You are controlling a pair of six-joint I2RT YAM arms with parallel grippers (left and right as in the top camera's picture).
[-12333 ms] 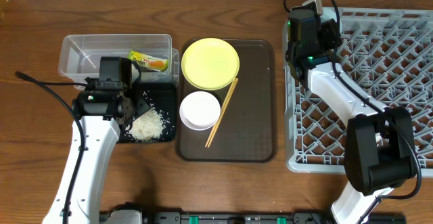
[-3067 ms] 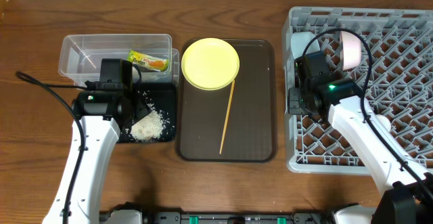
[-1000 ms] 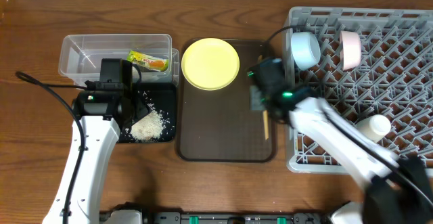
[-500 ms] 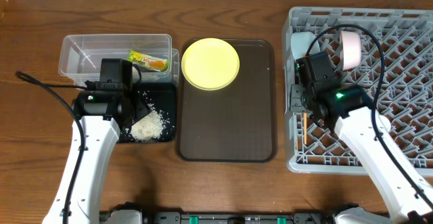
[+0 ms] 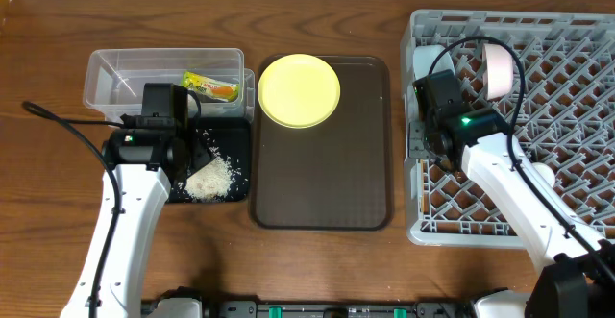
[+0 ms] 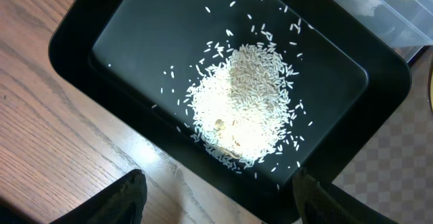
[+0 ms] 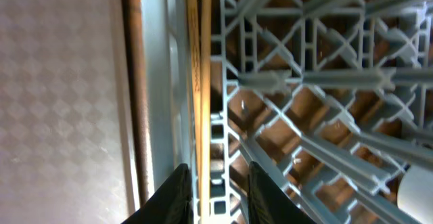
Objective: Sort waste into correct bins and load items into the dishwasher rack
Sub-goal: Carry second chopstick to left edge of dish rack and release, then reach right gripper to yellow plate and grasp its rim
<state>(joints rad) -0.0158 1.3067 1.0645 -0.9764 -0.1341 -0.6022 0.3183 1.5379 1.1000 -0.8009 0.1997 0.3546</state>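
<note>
Hovering over the shallow black tray (image 6: 135, 34) at the counter's (image 5: 48, 212) left side, the left tool (image 6: 220, 204) has its fingers spread wide with nothing between them. A mound of loose white rice (image 6: 243, 109) lies in the tray, with stray grains scattered around it. Just behind the tray sits the clear plastic tub (image 5: 163, 53), which holds the yellow-green snack wrapper (image 5: 211, 86) near its right end.

At centre, the round pale yellow plate (image 5: 299, 89) rests on the far left corner of the dark brown serving tray (image 5: 322, 183); the rest of that tray is bare.

On the right, the right tool (image 7: 216, 193) is lowered at the left edge of the large grey dishwasher rack (image 5: 577, 116). The wrist view shows the wooden chopsticks (image 7: 199, 102) lying lengthwise in the narrow channel along the rack's left wall, just inside the rim. The tool's fingers (image 7: 172, 197) stand apart, the gap between them wider than the chopsticks, which sit close to the left one.

Further into the rack, a light blue bowl (image 5: 430, 61) stands at the far left corner, partly behind the arm's cable. A pale bowl stands on edge a few pegs to its right. A white bowl (image 5: 543, 176) shows beside the arm's forearm.
</note>
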